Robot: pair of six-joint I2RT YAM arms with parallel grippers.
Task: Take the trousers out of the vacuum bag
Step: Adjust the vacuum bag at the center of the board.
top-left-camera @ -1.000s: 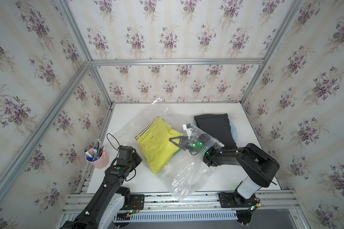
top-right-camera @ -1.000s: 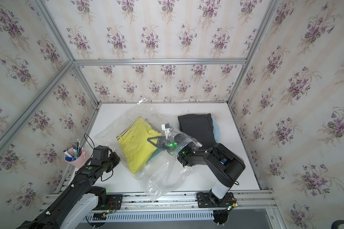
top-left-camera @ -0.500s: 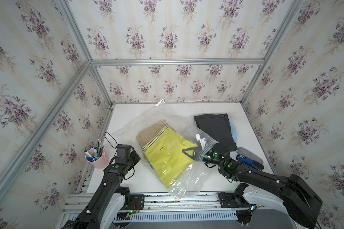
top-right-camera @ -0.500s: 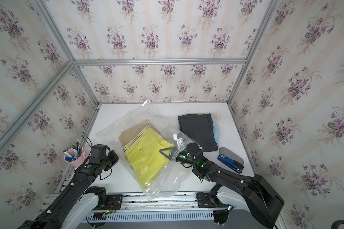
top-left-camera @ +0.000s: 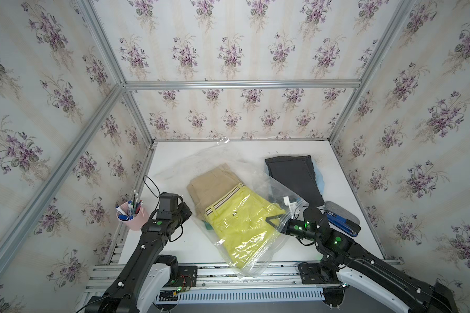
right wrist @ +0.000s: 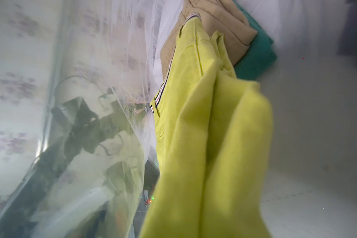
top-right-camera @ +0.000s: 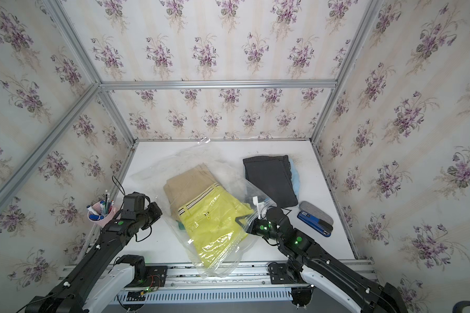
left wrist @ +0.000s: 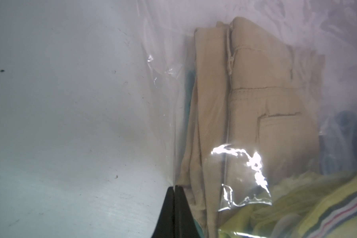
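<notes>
The crinkly clear vacuum bag (top-left-camera: 209,165) lies across the table middle, its white slider (top-left-camera: 289,202) towards the right. Inside it, tan trousers (top-left-camera: 215,184) lie partly under yellow-green trousers (top-left-camera: 242,227), and a teal pair (right wrist: 258,53) peeks out below them. Black trousers (top-left-camera: 296,176) rest on a light blue pair (top-left-camera: 320,181) outside the bag at the back right. My left gripper (left wrist: 175,188) is shut on the bag's left edge. My right gripper (top-left-camera: 273,220) is at the bag's right side, shut on the yellow-green trousers (right wrist: 204,123), which hide its fingers in the right wrist view.
A pink cup of pens (top-left-camera: 129,216) stands at the table's left edge beside my left arm. A blue stapler (top-left-camera: 339,220) and a grey case (top-left-camera: 342,212) lie just behind my right arm. The bag's near end (top-left-camera: 244,268) hangs over the front rail.
My right arm has drawn back towards the front right, dragging the yellow-green trousers and the bag forward. The tan trousers have come into sight. The left arm has barely moved.
</notes>
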